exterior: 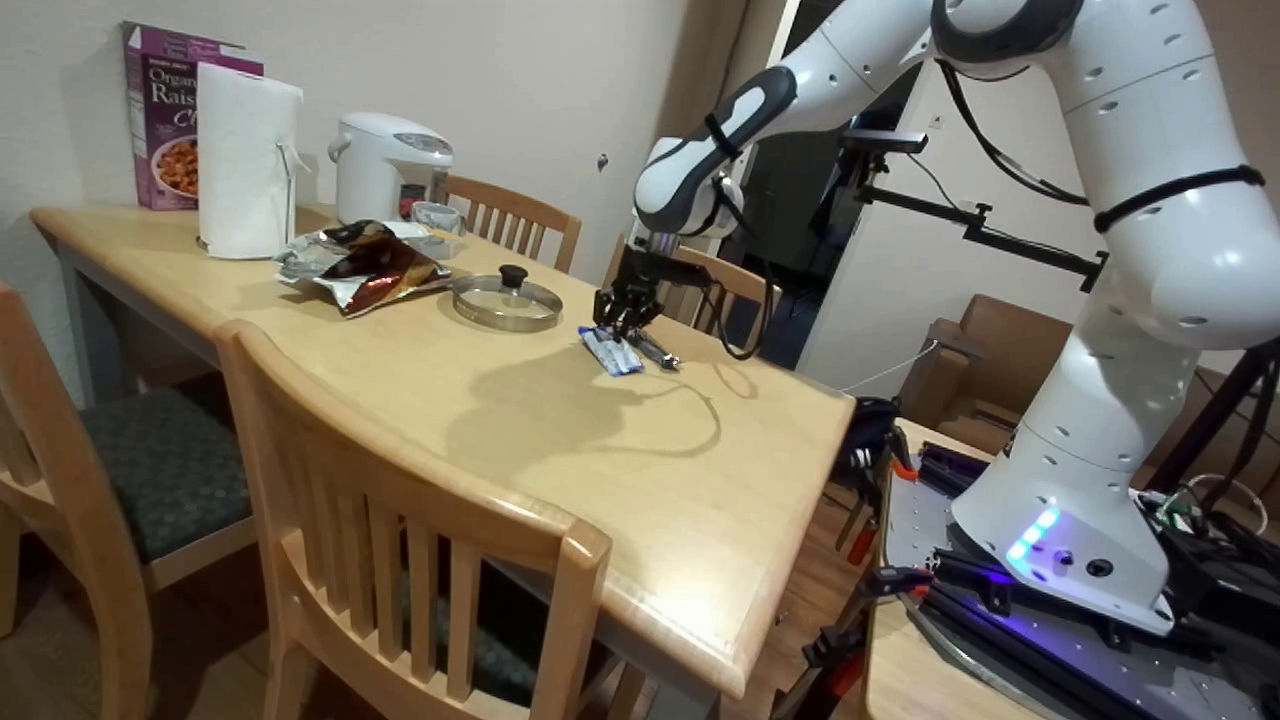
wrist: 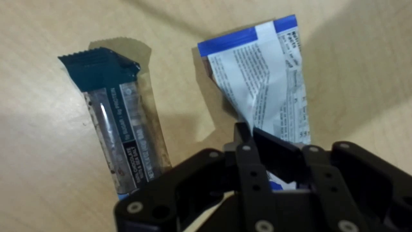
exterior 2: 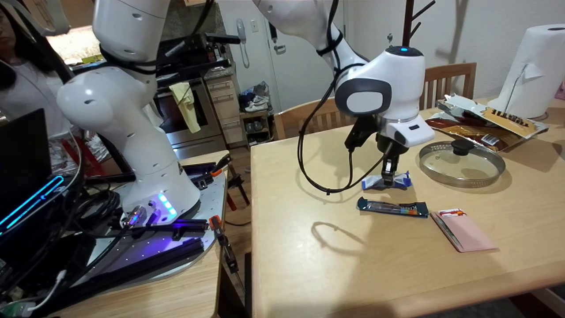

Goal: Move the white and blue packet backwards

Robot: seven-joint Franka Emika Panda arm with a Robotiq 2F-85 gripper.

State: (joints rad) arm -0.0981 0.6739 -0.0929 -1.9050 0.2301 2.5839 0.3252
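Observation:
The white and blue packet (wrist: 283, 77) lies below my gripper (wrist: 251, 130) in the wrist view, printed side up with a blue band across its far end. A crease in its middle rises between the fingertips, which are closed together on it. Dark fingers hide part of its near half. In both exterior views the gripper (exterior: 622, 330) points down at the packet (exterior: 612, 355), low over the table. Blue ends of the packet (exterior 2: 373, 182) stick out on either side of the gripper (exterior 2: 388, 180). Whether it is lifted off the table I cannot tell.
A dark green bar wrapper (wrist: 120, 129) lies beside the packet. Also on the table (exterior 2: 309, 265) are a pink card wallet (exterior 2: 468, 232), a glass lid (exterior 2: 461, 163) and a crumpled snack bag (exterior: 365, 265). A paper towel roll (exterior: 245, 160) and white jug (exterior: 385, 165) stand farther off.

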